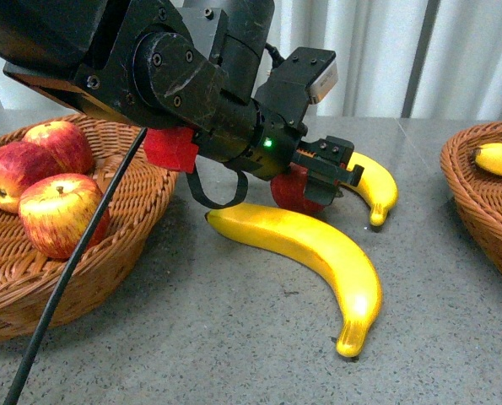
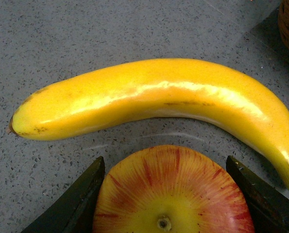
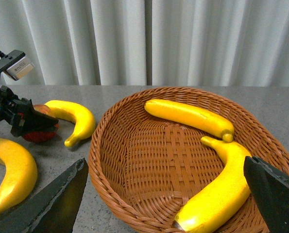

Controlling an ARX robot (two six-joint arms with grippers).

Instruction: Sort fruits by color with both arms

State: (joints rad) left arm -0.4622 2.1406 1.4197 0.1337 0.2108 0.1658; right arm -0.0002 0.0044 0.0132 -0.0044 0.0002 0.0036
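1. My left gripper is closed on a red-and-yellow apple. In the left wrist view a black finger sits against each side of the fruit.
2. In the front view this apple is low over the grey table, in the gap between the two loose bananas. I cannot tell whether it rests on the surface or hangs just above it.
3. The far banana lies just past the left gripper's tips.
4. The near banana is longer. It curves across the table just beside the apple, on my side of it.
5. My right gripper is spread wide and holds nothing. Its fingers frame the right basket.
6. Two bananas lie in that basket, one along the far wall and one toward the near rim.
7. The left basket sits well apart, on the other side of the table. It holds three apples, red streaked with yellow, clustered together.
8. A pale curtain hangs behind the table.
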